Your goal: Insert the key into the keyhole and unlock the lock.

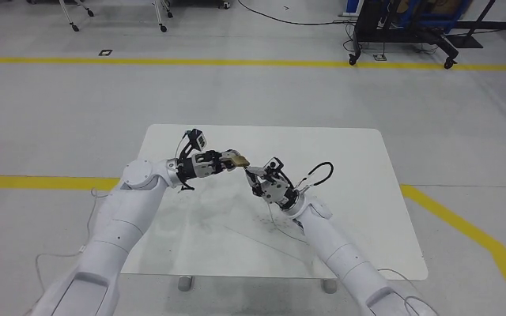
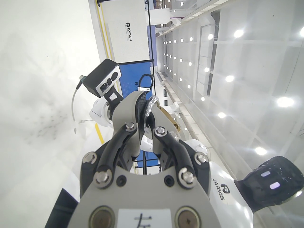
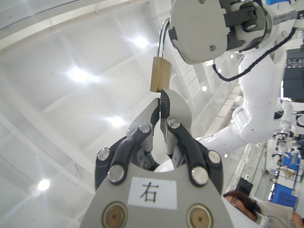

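Observation:
A brass padlock (image 1: 238, 161) hangs in the air over the middle of the white table (image 1: 348, 158). My left gripper (image 1: 227, 160) holds it from the left, shut on its silver shackle (image 2: 152, 102), with the brass body (image 2: 169, 119) jutting out past the fingers. In the right wrist view the padlock (image 3: 161, 74) hangs straight ahead of my right gripper (image 3: 160, 98). That gripper's fingertips are pressed together just under the lock's bottom face. The key is almost wholly hidden between the pads. From the top view, my right gripper (image 1: 251, 174) comes up from the lower right and meets the lock.
The table top carries dark scuff marks (image 1: 273, 221) under the right arm. A black cable loop (image 1: 320, 170) stands off the right forearm. The table's far edge (image 1: 261, 126) lies beyond both grippers, with bare surface to the right.

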Controlling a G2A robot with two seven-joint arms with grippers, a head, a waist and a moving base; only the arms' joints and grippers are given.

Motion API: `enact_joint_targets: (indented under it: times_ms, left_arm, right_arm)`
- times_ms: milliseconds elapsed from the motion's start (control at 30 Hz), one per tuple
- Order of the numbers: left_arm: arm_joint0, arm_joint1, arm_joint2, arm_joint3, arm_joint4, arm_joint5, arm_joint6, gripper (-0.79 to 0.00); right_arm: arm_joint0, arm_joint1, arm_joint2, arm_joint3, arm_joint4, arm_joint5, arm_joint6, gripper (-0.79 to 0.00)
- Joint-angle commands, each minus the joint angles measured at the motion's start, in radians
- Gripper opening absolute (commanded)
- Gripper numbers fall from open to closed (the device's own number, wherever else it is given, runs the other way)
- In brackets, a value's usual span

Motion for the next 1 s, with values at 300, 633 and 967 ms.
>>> enact_joint_targets:
  times_ms: [300, 633, 967]
  left_arm:
    - [0.026, 0.010, -0.017, -0.056, 0.076, 0.004, 0.063, -0.785]
    - [0.037, 0.016, 0.076, -0.167, 0.466, 0.065, 0.206, -0.785]
    - [0.025, -0.003, 0.233, -0.226, 0.793, 0.171, 0.237, -0.785]
  right_arm:
    - [-0.029, 0.036, 0.039, -0.101, -0.220, -0.069, -0.059, 0.000]
    - [-0.316, 0.145, 0.346, -0.641, -0.544, -0.065, -0.243, 0.000]
    - [-0.415, 0.160, 0.421, -0.799, -0.576, -0.040, -0.290, 0.000]
